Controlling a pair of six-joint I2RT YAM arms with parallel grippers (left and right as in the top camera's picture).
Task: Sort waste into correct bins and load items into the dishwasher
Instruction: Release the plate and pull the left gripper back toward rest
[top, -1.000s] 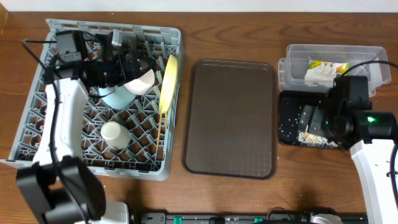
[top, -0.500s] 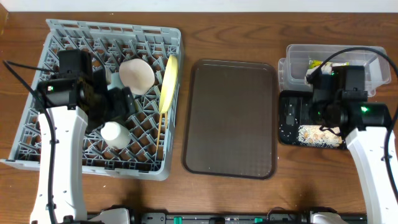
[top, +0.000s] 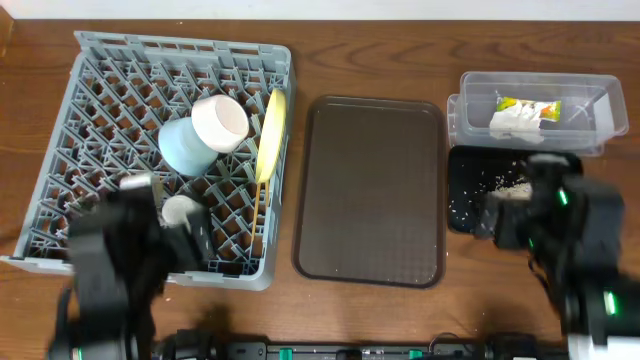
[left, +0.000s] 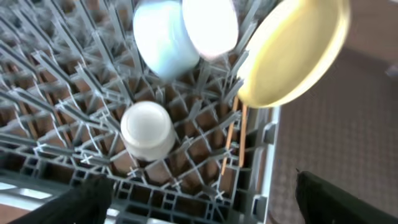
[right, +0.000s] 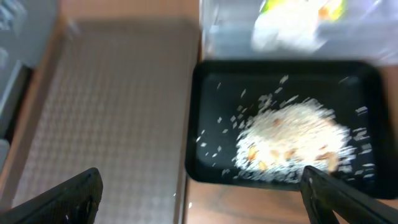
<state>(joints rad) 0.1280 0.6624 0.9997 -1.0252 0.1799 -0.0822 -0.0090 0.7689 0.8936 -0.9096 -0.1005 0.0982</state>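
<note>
Our left gripper (left: 202, 186) hangs over the near wall of the grey dish rack (left: 56, 93). Its fingers (left: 87, 202) are spread to the two bottom corners of the wrist view, wide apart, with nothing between them. Just ahead of them, nearer the left finger, the small white cup (left: 147, 129) sits in a rack cell. Farther ahead lies the light blue bowl (left: 163, 37), with the white bowl (left: 210, 25) touching it on the right-finger side. Ahead of the right finger the yellow-green plate (left: 292, 50) stands tilted on its edge by the rack's side wall. The wooden chopsticks (left: 233, 140) run from under it back toward that finger. Outside the rack, past the right finger, we see the brown serving tray (left: 348, 112).

Our right gripper (right: 200, 180) is just as wide open and empty, one finger in each bottom corner. Ahead of them, closer to the right finger, the black tray (right: 211, 93) holds a heap of rice crumbs (right: 292, 137), with loose grains scattered toward the left finger. Beyond the tray, farthest from the fingers, the clear tub (right: 224, 31) holds the white tissue (right: 280, 34) and the green-yellow wrapper (right: 298, 9), both blurred.
</note>
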